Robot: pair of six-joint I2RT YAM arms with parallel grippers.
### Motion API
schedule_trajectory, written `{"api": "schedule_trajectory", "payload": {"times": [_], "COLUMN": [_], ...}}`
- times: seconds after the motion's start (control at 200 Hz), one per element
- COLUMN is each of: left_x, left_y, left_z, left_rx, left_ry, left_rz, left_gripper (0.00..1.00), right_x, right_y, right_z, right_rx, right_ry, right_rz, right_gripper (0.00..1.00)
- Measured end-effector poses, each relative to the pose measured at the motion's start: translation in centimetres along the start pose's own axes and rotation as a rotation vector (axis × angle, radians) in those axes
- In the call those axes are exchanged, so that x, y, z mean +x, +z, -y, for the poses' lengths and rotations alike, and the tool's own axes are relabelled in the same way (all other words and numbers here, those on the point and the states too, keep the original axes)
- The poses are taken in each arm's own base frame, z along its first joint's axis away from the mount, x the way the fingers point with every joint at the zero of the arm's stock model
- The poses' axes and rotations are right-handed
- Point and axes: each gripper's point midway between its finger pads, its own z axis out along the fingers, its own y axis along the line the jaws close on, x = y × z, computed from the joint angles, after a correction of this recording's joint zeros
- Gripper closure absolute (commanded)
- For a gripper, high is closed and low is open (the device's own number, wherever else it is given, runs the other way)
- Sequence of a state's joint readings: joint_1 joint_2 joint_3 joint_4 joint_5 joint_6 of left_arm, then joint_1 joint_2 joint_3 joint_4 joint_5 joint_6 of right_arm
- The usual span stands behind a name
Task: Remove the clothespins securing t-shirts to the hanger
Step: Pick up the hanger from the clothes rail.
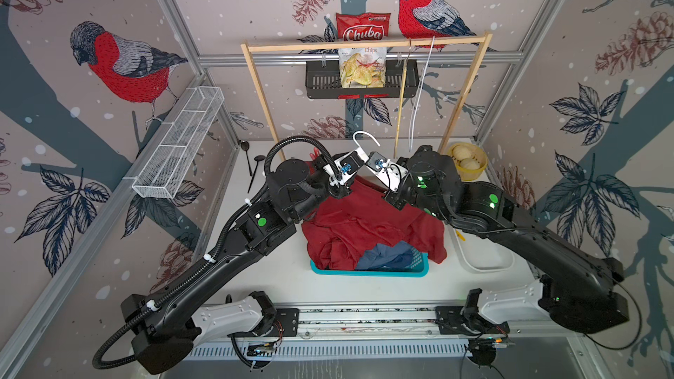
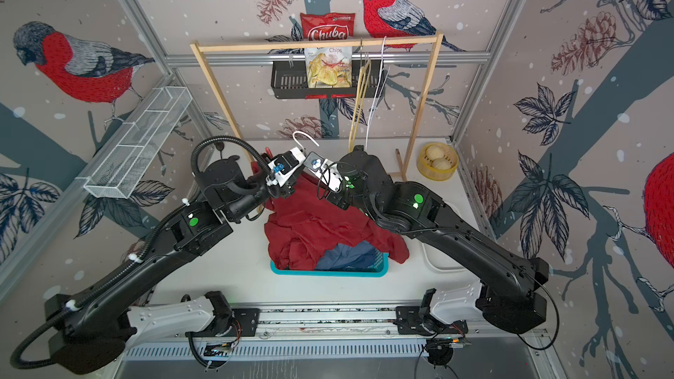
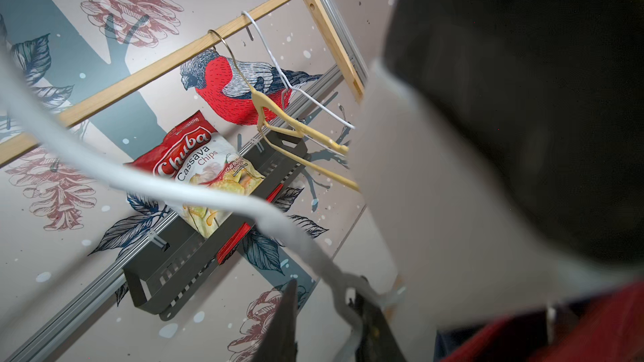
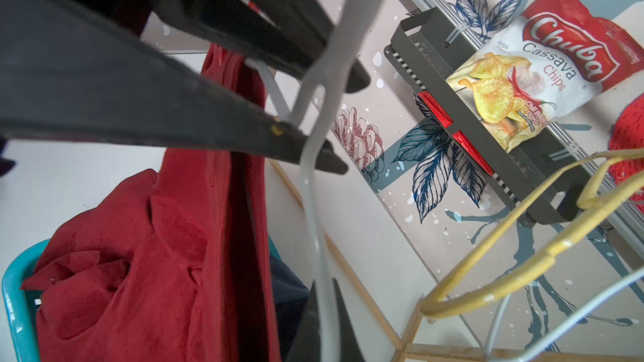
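Note:
A white wire hanger [image 1: 364, 136] [image 2: 304, 136] is held up over the middle of the table. A dark red t-shirt [image 1: 364, 220] [image 4: 139, 238] hangs from it and drapes into a teal basket [image 1: 368, 271] that holds a blue t-shirt [image 1: 386, 255]. My right gripper [image 4: 326, 287] [image 1: 371, 159] is shut on the hanger's wire below its neck. My left gripper [image 3: 327, 285] [image 1: 362, 157] is closing, its fingers [image 4: 244, 134] either side of the twisted neck, the wire against one finger. A small red clothespin-like piece [image 1: 314, 151] pokes up behind the left wrist. One yellow clothespin [image 1: 460, 235] lies in the white tray [image 1: 485, 266].
A wooden rack [image 1: 364, 45] at the back carries a yellow hanger [image 1: 399, 114] and a bare white hanger [image 1: 419, 96]. Behind it hangs a black wall basket [image 1: 321, 82] with a chips bag. A yellow steamer with buns [image 1: 468, 162] sits back right, black spoons [image 1: 248, 162] back left.

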State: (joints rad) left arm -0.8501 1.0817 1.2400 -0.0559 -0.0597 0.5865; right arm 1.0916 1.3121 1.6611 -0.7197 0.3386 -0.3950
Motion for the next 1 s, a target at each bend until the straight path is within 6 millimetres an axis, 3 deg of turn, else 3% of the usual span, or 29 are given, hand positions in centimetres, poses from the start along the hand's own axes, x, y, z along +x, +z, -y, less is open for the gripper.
{"api": "schedule_trajectory", "payload": {"times": [0.045,0.155,0.265,0.355,0.43,0.54,0.645,0.73,0.8,0.891,1.001], "left_x": [0.0,1.0,0.8,1.6,1.0,0.3,-0.1,-0.4,-0.4,0.0,0.9], "left_y": [-0.2,-0.1,-0.2,-0.1,-0.1,-0.5,-1.0,-1.1,-0.9,-0.8,-1.2], "left_z": [0.4,1.4,1.4,1.7,1.9,0.8,0.0,-0.4,-0.3,0.4,1.3], "left_rx": [0.017,0.047,0.052,0.073,0.103,0.103,0.128,0.168,0.211,0.279,0.354], "left_ry": [0.048,0.169,0.220,0.225,0.225,0.222,0.206,0.193,0.181,0.166,0.148], "left_rz": [0.012,-0.011,-0.008,-0.043,-0.032,-0.028,-0.021,-0.020,-0.034,-0.063,-0.097], "left_gripper": [1.00,1.00,1.00,1.00,1.00,1.00,1.00,1.00,1.00,1.00,1.00], "right_x": [-0.4,0.5,0.4,-1.5,-2.5,-3.5,-4.6,-4.0,-3.3,-2.9,-1.8], "right_y": [-0.2,-0.3,-0.5,-1.3,-2.0,-3.8,-7.3,-9.8,-11.1,-11.9,-11.1], "right_z": [0.1,-0.3,-0.8,-0.3,0.0,1.9,5.9,10.0,12.2,13.2,13.3], "right_rx": [-0.014,-0.056,-0.091,-0.097,-0.107,-0.073,-0.016,0.058,0.082,0.047,-0.053], "right_ry": [0.024,0.023,0.055,0.108,0.136,0.201,0.298,0.381,0.416,0.434,0.452], "right_rz": [0.021,-0.003,0.007,0.094,0.143,0.203,0.307,0.364,0.385,0.398,0.369], "right_gripper": [1.00,0.99,0.71,0.42,0.30,0.21,0.16,0.13,0.11,0.10,0.10]}}
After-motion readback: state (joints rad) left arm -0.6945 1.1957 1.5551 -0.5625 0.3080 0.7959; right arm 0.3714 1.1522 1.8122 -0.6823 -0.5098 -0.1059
